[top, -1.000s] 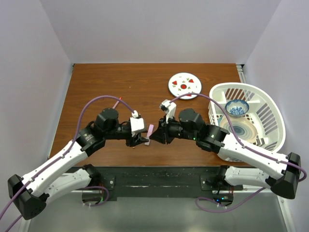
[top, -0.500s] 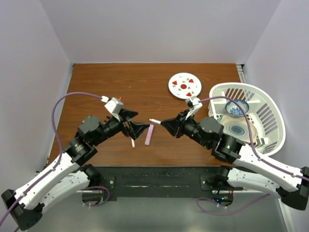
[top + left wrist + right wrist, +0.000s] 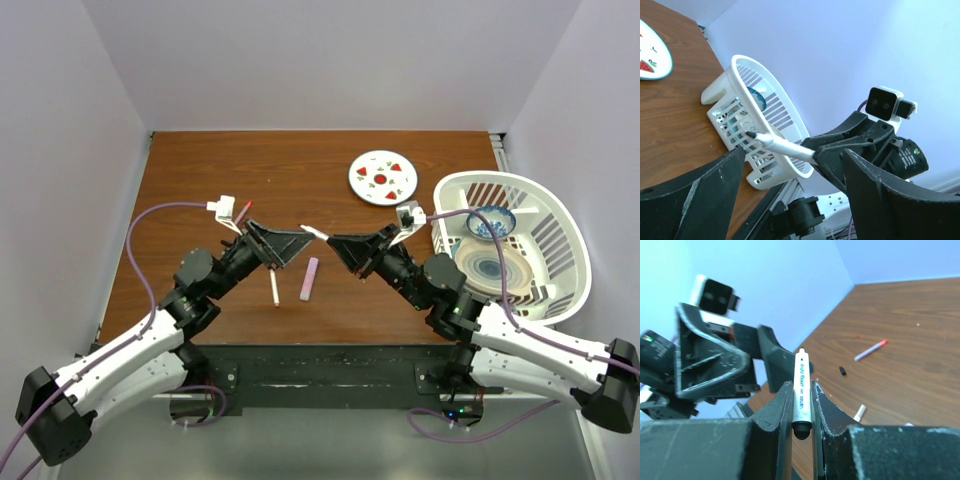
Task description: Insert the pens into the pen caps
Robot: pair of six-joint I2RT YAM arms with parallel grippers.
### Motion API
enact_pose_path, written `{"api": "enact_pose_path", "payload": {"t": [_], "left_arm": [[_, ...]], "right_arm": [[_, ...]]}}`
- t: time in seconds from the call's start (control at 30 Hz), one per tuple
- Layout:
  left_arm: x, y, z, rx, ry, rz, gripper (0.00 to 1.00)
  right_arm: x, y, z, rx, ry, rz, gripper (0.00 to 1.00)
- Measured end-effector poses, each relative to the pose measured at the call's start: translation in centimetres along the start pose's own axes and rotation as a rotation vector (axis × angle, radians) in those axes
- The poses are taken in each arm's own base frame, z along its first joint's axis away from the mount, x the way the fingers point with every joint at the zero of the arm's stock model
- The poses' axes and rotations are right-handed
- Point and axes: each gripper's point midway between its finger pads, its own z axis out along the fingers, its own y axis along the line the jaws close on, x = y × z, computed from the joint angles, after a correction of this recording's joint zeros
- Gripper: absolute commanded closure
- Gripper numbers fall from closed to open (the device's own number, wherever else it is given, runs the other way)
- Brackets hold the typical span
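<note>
Brown table (image 3: 200, 180) | left fingers (image 3: 690, 195) spread wide | right fingers (image 3: 774, 415) clamp white pen (image 3: 802, 385) (mid-table, well off edges)

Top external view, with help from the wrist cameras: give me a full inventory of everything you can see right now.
table: one, brown wood, under everything
plate: one, white with red marks, far side, right of centre
basket: one, white slatted, right edge of the table
bowl: one, blue patterned, inside the basket
ringed dish: one, pale with blue rings, inside the basket
pink marker: one, pale pink, lying between the arms
white pen: one, lying left of the marker
red-ended pen: one, lying by the left arm's wrist
black piece: one, tiny, lying near the red-ended pen
held pen: one, white with a dark tip, raised off the table
left gripper: one, black, open and empty
right gripper: one, black, shut on the held pen
</note>
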Motion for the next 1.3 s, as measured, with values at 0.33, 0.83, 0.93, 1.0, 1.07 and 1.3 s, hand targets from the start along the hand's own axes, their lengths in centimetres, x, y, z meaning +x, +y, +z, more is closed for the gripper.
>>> {"api": "enact_pose_path", "payload": {"t": [0.33, 0.83, 0.93, 1.0, 1.07, 1.3], "left_arm": [[-1.5, -0.4, 0.5, 0.013, -0.085, -0.125, 0.38], [-2.6, -0.6, 1.0, 0.035, -0.147, -0.192, 1.0], [-2.5, -1.1, 0.4, 0.051, -0.135, -0.131, 1.0], [-2.2, -1.3, 0.0, 0.052, -0.115, -0.062, 1.0], [-1.9, -1.8, -0.4, 0.058, -0.08, 0.014, 1.0], [0.2, -3.9, -1.3, 0.128, 0.1, 0.209, 1.0]], "right_arm": [[-0.9, 0.8, 0.9, -0.043, -0.071, 0.019, 1.0], [0.2, 1.7, 1.7, -0.092, -0.058, 0.078, 0.67], [0.9, 2.1, 1.4, -0.105, 0.012, 0.05, 0.45], [1.9, 2.2, 0.9, -0.108, 0.089, 0.019, 0.42], [2.9, 2.2, 0.1, -0.105, 0.179, -0.021, 0.42], [3.4, 3.6, -2.5, -0.168, 0.361, -0.114, 0.51]]}}
